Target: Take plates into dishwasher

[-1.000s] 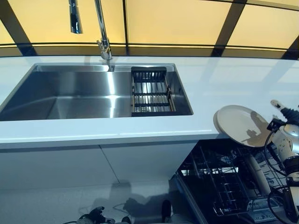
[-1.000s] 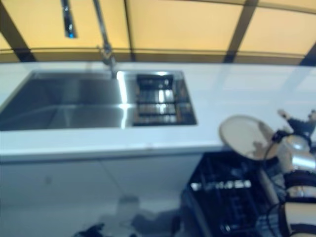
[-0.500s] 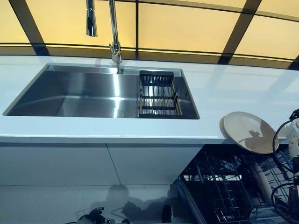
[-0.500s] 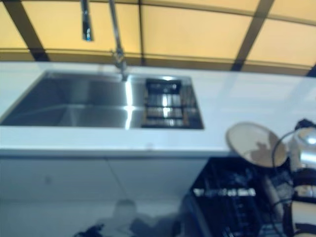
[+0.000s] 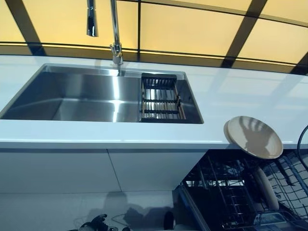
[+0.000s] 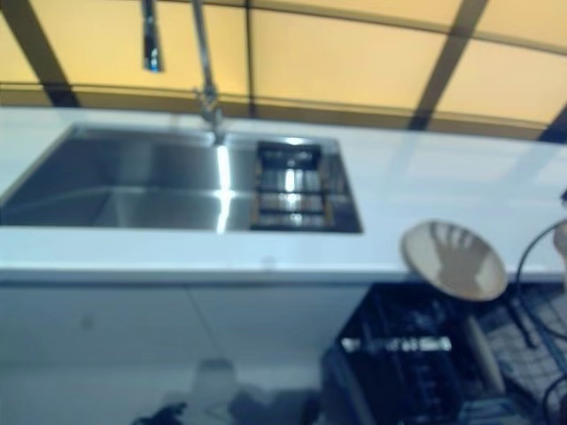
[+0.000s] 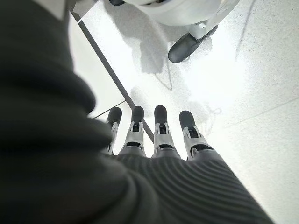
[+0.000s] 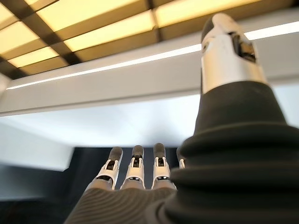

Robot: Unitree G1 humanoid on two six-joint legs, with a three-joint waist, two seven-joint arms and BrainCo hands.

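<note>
Beige plate (image 5: 253, 136) resting on white desk (image 5: 231, 96) edge, overhanging open dishwasher rack (image 5: 240, 192); right hand (image 8: 135, 175) released, fingers straight, holding nothing; left hand (image 7: 159, 135) likewise relaxed, hanging above floor (image 7: 243, 84).

A round beige plate (image 5: 253, 136) lay flat at the front edge of the white desk (image 5: 240, 98), apparently overhanging it slightly. Directly below stood the open dishwasher (image 5: 240, 192), its dark wire rack (image 5: 226, 185) pulled out.
</note>
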